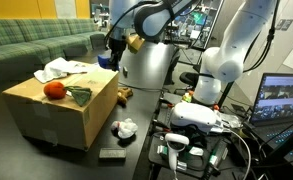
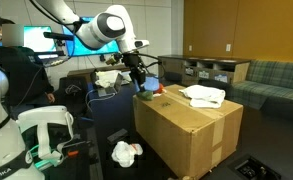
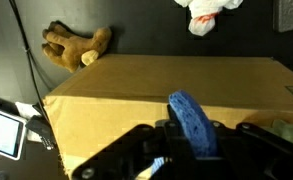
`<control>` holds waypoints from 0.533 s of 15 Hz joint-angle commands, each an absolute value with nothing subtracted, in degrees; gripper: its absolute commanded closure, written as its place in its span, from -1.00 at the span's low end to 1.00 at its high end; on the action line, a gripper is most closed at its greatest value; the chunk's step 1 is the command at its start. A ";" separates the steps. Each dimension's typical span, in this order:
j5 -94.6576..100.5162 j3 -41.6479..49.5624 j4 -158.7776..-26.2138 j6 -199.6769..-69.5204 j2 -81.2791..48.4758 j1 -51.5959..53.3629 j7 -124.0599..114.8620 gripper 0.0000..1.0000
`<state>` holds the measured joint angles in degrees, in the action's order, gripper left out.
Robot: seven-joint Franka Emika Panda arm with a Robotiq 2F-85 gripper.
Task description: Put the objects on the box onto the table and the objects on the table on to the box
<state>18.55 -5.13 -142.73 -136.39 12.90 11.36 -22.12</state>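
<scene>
Above the box [image 3: 166, 85] | pincer [image 3: 194, 142] clamped on blue block [image 3: 189, 115] | block between jaws

My fingers [image 3: 229, 140] pinch the blue block [image 3: 191, 122] over the box [image 3: 166, 80] top. Beyond the box, on the black desk [image 3: 136, 25], I see the plush toy [image 3: 76, 45], a white wad [image 3: 206, 14] and, at the corner, a black bar [image 3: 291, 14].

Tan box [image 1: 61, 112], red ball [image 1: 54, 90], blue block [image 3: 191, 125], black table [image 3: 146, 35].
</scene>
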 commanded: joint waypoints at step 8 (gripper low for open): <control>10.70 -10.81 -154.62 -127.00 24.19 10.85 -17.01 0.94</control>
